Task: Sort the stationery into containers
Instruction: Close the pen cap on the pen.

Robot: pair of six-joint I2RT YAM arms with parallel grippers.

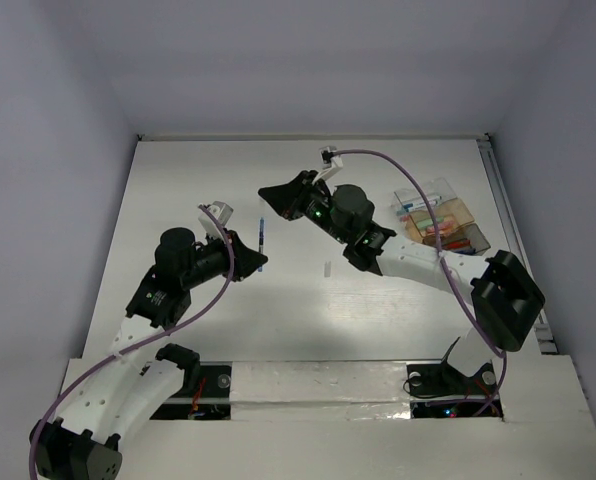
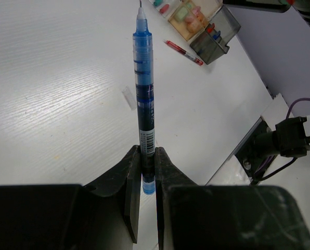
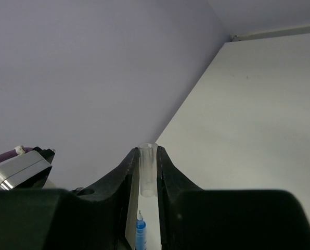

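Observation:
In the left wrist view a blue pen sticks straight out from my left gripper, which is shut on the pen's rear end, bare tip pointing away. The top view has the blue pen held above the table's middle by my left gripper. My right gripper is shut on a clear pen cap, and the blue pen's tip shows just below it. From above, my right gripper hangs just beyond the pen's tip. A red pen lies by the containers.
The containers hold several colourful pieces, and the grey box holds pens. A small clear piece lies on the white table, also visible from above as the clear piece. Walls enclose the table on three sides.

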